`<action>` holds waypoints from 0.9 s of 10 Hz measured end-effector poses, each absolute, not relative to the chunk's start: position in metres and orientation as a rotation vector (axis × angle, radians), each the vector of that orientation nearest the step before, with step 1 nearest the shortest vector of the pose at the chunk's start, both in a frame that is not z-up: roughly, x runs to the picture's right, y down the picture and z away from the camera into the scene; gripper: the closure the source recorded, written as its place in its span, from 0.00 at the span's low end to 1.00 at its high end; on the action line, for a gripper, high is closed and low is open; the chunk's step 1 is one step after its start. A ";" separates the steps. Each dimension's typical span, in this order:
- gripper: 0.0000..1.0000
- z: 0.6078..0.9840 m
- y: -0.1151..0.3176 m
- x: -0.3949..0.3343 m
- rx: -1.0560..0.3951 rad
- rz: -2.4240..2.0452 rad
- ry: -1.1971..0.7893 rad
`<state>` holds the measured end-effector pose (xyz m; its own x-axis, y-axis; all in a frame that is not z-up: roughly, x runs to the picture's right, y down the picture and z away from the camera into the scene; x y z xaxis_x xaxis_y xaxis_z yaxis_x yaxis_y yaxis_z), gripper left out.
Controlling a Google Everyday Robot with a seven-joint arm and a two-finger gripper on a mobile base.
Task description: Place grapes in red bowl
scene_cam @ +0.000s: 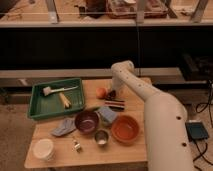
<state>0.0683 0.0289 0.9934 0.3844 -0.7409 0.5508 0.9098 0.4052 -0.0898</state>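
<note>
The grapes (111,94) are a small dark bunch on the wooden table (130,155), just right of a round orange fruit (101,92). My gripper (115,89) hangs at the end of the white arm (150,105) and sits directly over the grapes, partly hiding them. The red bowl (125,129) stands at the front right of the table, below the grapes, with nothing visible in it.
A flat dark striped block (115,104) lies between grapes and red bowl. A maroon bowl (87,121), metal cup (101,137), blue cloths (107,115), a green tray (40,107) with utensils and a white tub (43,148) lie to the left.
</note>
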 end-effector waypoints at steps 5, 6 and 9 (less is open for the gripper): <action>1.00 0.919 -0.005 0.084 -0.282 -1.059 -0.494; 1.00 0.896 -0.013 0.090 -0.250 -1.061 -0.500; 1.00 0.827 -0.026 0.098 -0.175 -1.094 -0.553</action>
